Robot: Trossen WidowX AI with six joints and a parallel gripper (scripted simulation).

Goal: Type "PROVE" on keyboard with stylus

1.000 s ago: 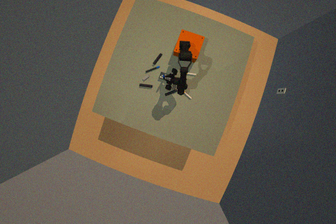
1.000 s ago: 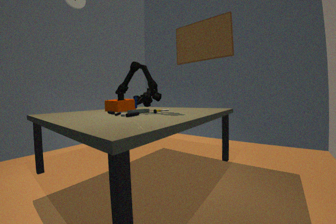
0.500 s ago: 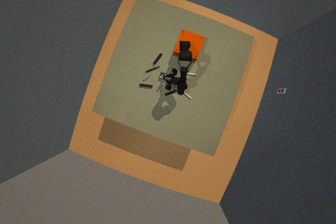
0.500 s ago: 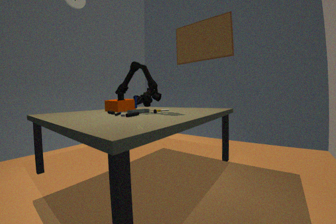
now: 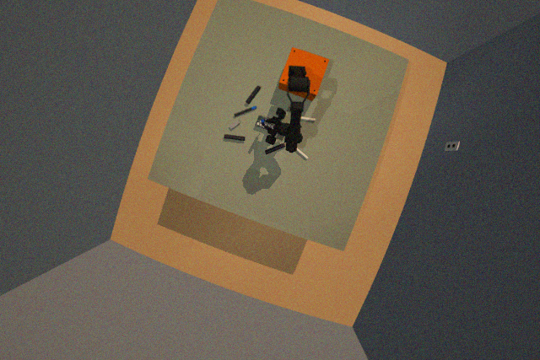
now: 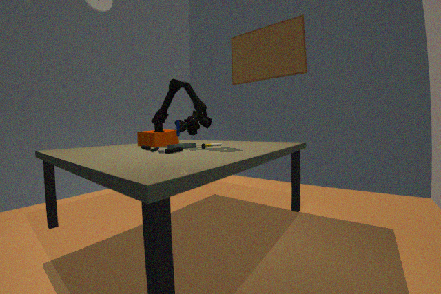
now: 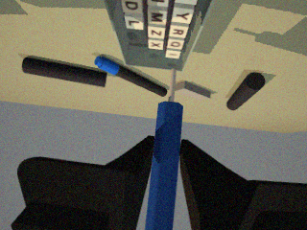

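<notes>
My gripper is shut on the blue stylus, which stands roughly upright over the keyboard. The stylus's thin metal tip overlaps the keyboard's near end in the wrist view, just below the key marked I. Contact with a key cannot be told. The grey keyboard lies on the desk with white letter keys in rows. D, L, M, Z, X, Y and R are readable in the wrist view. Its other keys are out of that view, and the arm covers much of it in the top view.
Black cylinders, a blue-capped dark pen and a small grey piece lie beyond the keyboard's end. White sticks lie near the arm. The orange base stands behind.
</notes>
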